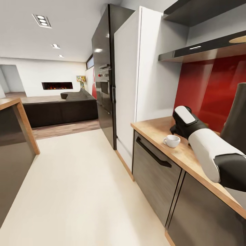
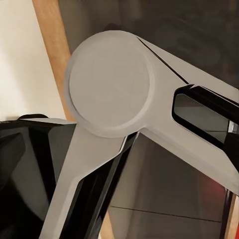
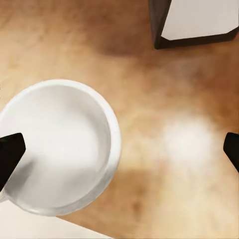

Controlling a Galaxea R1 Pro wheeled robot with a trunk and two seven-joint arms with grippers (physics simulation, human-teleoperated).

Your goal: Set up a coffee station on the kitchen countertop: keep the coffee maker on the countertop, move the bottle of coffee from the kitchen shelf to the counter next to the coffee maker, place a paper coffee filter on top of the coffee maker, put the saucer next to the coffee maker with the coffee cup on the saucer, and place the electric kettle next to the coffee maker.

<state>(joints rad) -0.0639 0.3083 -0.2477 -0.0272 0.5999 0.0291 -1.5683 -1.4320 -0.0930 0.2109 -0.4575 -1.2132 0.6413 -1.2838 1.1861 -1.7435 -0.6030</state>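
The white coffee cup stands near the front edge of the kitchen countertop. My right gripper hovers just behind and above it. Seen in the right wrist view, the right gripper is open and wide. The coffee cup lies off to one side, its rim under one black fingertip. The other fingertip is over bare countertop. A tall dark curved shape at the far right edge looks like the coffee maker. The black kitchen shelf runs above the red splashback.
A tall white cabinet and a black fridge unit close off the counter's far end. A dark-edged white block stands close beyond the cup. Grey cabinet fronts drop below the worktop. A wood-edged dark island stands across the pale floor. The left wrist view shows my own grey arm joint.
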